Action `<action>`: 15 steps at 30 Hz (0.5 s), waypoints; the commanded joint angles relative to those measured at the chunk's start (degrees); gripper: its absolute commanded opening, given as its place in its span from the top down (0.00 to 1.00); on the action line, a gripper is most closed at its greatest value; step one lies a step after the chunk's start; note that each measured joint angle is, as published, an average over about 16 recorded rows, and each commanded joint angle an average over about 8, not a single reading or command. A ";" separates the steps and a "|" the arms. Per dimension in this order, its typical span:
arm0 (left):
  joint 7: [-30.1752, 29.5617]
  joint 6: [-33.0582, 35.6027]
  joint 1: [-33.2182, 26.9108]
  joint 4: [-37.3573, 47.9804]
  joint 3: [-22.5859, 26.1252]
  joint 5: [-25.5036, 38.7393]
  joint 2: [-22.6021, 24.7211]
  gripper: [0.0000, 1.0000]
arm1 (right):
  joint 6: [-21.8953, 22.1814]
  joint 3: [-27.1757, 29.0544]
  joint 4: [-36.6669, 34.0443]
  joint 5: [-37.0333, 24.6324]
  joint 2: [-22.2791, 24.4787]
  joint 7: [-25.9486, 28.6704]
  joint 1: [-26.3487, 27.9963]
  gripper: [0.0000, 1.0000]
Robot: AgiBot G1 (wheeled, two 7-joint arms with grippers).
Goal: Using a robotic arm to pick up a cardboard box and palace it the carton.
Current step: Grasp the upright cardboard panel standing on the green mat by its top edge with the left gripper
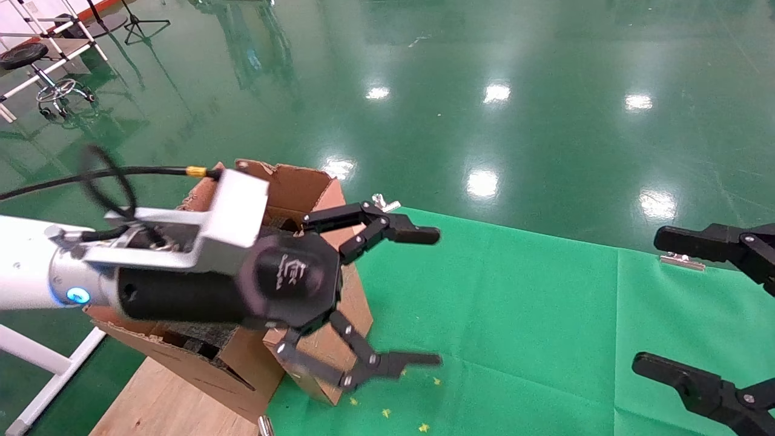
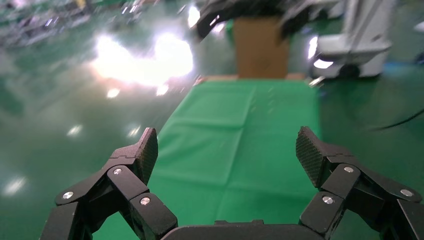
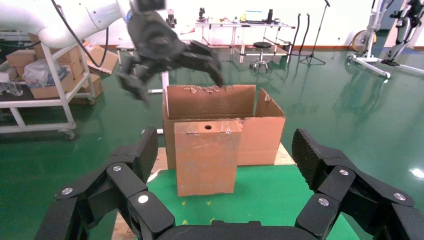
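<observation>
The small brown cardboard box [image 3: 206, 157] stands upright on the green cloth [image 3: 270, 195], its taped narrow side with the round hole on top, against the front of the large carton [image 3: 260, 132]. In the head view the box [image 1: 360, 303] and the torn-flapped carton [image 1: 290, 184] are partly hidden behind my left arm. My left gripper [image 1: 427, 297] is open and empty in the air by the box's top; it also shows above the carton in the right wrist view [image 3: 170, 55]. Its own view [image 2: 227, 150] shows only cloth between the pads. My right gripper [image 1: 654, 300] is open and empty at the right, facing the box [image 3: 227, 150].
The carton sits on a wooden board [image 1: 163, 399] at the table's left end, with black foam [image 1: 194, 339] inside. A metal clip [image 1: 681, 260] holds the cloth's far edge. Carts with boxes [image 3: 45, 85] stand beyond. A blurred brown shape [image 2: 261, 47] is at the cloth's far end.
</observation>
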 commanded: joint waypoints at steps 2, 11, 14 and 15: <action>0.04 -1.31 -0.64 -0.64 0.43 2.70 -0.57 0.00 | 0.00 0.00 0.00 0.00 0.00 0.00 0.00 1.00; -0.68 -2.66 -1.25 -0.53 0.97 5.00 -0.88 0.00 | 0.02 0.00 -0.01 0.00 0.00 0.00 -0.01 1.00; -1.25 -4.20 -2.25 -1.03 1.50 8.11 -1.48 0.00 | 0.02 0.00 -0.02 -0.01 0.01 0.00 -0.01 1.00; -1.64 -4.87 -2.81 -1.26 1.79 9.58 -1.68 0.00 | 0.02 0.00 -0.02 -0.01 0.01 0.00 -0.01 1.00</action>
